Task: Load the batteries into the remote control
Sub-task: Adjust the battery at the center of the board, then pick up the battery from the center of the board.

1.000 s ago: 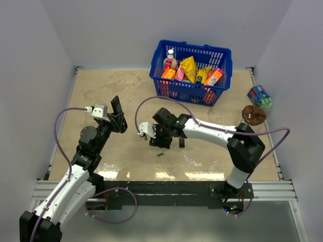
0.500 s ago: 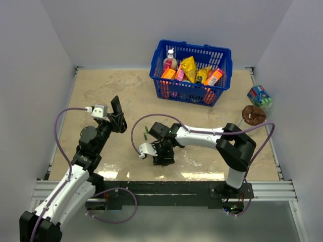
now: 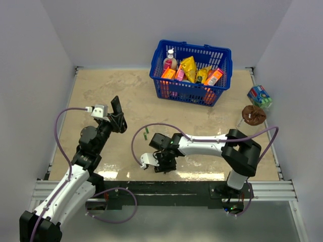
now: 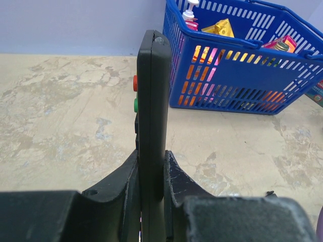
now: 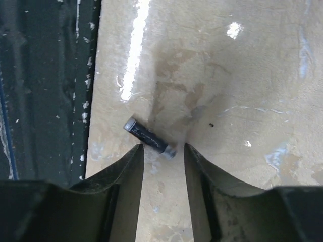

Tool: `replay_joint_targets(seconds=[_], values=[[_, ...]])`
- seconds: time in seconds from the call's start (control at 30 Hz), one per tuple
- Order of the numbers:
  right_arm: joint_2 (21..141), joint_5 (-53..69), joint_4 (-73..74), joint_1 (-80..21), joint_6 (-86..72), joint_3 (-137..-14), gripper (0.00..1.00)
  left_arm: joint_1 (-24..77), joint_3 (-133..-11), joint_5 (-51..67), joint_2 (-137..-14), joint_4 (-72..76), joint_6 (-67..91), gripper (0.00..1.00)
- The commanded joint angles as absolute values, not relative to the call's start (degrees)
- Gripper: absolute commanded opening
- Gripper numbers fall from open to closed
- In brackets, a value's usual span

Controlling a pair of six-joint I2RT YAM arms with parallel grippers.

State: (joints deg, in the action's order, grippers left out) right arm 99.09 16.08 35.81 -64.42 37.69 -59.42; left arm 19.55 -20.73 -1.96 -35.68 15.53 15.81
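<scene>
Moved since earlier: the right pincer (image 3: 164,164) has pulled back from mid-table to the near edge, and its arm is now folded lower. The left arm has stayed where it was.
Right pincer: released, with its fingers (image 5: 132,166) apart and nothing between them, pointing down at the table (image 3: 101,91).
Battery: a dark battery (image 5: 150,138) with silvery ends lies flat on the table just past the right pincer's fingertips. It is slanted across the gap and close to both tips. Whether it touches either tip cannot be told.
Second battery: a slim green second battery (image 3: 146,133) lies on the table beyond the right pincer and a little to its left. It is apart from the right pincer and sits to the right of the left pincer.
Left pincer: the left pincer (image 4: 151,171) is clenched on the remote (image 4: 153,91), with one finger pressed against each side.
Remote: held off the table and seen edge-on from the wrist, it rises straight out of the left pincer's grip. An orange button (image 4: 135,83) and a green button (image 4: 135,105) show on its left side.
Basket: a blue basket (image 3: 222,50) filled with packets and a bottle stands beyond both pincers, ahead and to the right of the left one.
Off to the side: a brown round thing (image 3: 253,115) sits well to the right of the right pincer.
</scene>
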Motion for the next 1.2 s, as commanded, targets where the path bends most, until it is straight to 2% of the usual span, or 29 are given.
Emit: replay_joint_targets(seconds=[0.0, 0.13, 0.43, 0.67, 0.87, 0.97, 1.03, 1.17], values=[[101.6, 8.4, 33.5, -65.7, 33.8, -56.2, 0.39, 19.2, -21.1, -2.6, -35.4, 18.4, 14.9, 0.00], [102.2, 6.8, 32.0, -66.9, 31.9, -55.1, 0.33, 19.2, -21.1, -2.6, -35.2, 18.4, 14.9, 0.00], [100.6, 9.2, 30.3, -68.6, 34.4, -55.1, 0.35, 19.2, -21.1, -2.6, -35.2, 18.4, 14.9, 0.00], [101.7, 11.0, 34.2, -69.8, 41.7, -58.3, 0.52, 19.2, -21.1, -2.6, -35.1, 18.4, 14.9, 0.00], [103.7, 10.5, 35.7, -70.7, 44.8, -60.8, 0.53, 19.2, -21.1, -2.7, -35.2, 18.2, 14.9, 0.00], [104.8, 11.6, 36.3, -71.0, 44.6, -61.3, 0.49, 19.2, -21.1, -2.8, -35.2, 18.3, 14.9, 0.00], [105.6, 12.2, 36.9, -71.3, 44.6, -61.5, 0.41, 19.2, -21.1, -2.7, -35.3, 18.3, 14.9, 0.00], [105.9, 14.0, 36.7, -71.5, 42.9, -61.3, 0.16, 19.2, -21.1, -2.6, -35.3, 18.4, 14.9, 0.00]])
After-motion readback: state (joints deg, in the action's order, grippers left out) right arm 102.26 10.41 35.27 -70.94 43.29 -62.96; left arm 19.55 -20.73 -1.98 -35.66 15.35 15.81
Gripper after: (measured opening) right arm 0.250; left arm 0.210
